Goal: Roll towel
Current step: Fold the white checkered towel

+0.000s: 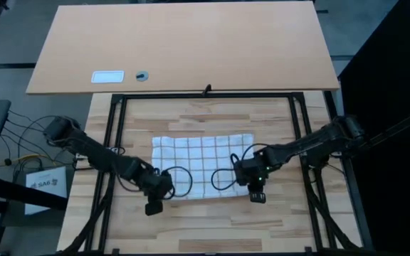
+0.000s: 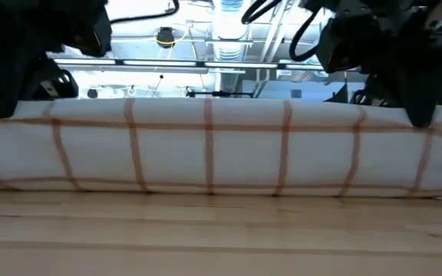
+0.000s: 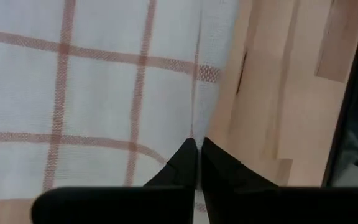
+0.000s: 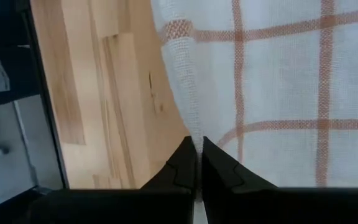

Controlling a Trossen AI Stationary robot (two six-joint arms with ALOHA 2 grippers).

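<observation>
On the wooden table [image 1: 212,227], inside the black frame [image 1: 205,95], I see the towel [image 1: 201,160] lying spread out near the middle, white with thin reddish-brown check lines, its long side running left to right. Its near edge looks doubled over: from the low camera it shows as a thick padded band across the whole width, resting on the planks. My left gripper [image 1: 155,201] sits at the towel's near left corner, and my right gripper [image 1: 256,192] at the near right corner; both arms reach in from their own sides and bend down towards the near edge. Through the left wrist camera I see the left fingers [image 3: 182,165] pressed together, with the towel's side hem running straight into the line where they meet; the cloth appears pinched between them, though how much of it is caught I cannot tell. The right wrist camera shows the same on the other side: fingers [image 4: 184,165] closed tight, a gathered ridge of hem leading into the seam between them. Bare wood shows just beside each hem. Beyond the frame, on the far side, I note a light tabletop [image 1: 191,43] carrying a small white card [image 1: 107,76] and a small dark round object [image 1: 142,75] just to its right. Cables [image 1: 20,153] and a labelled box [image 1: 45,185] lie off the table's left side.
</observation>
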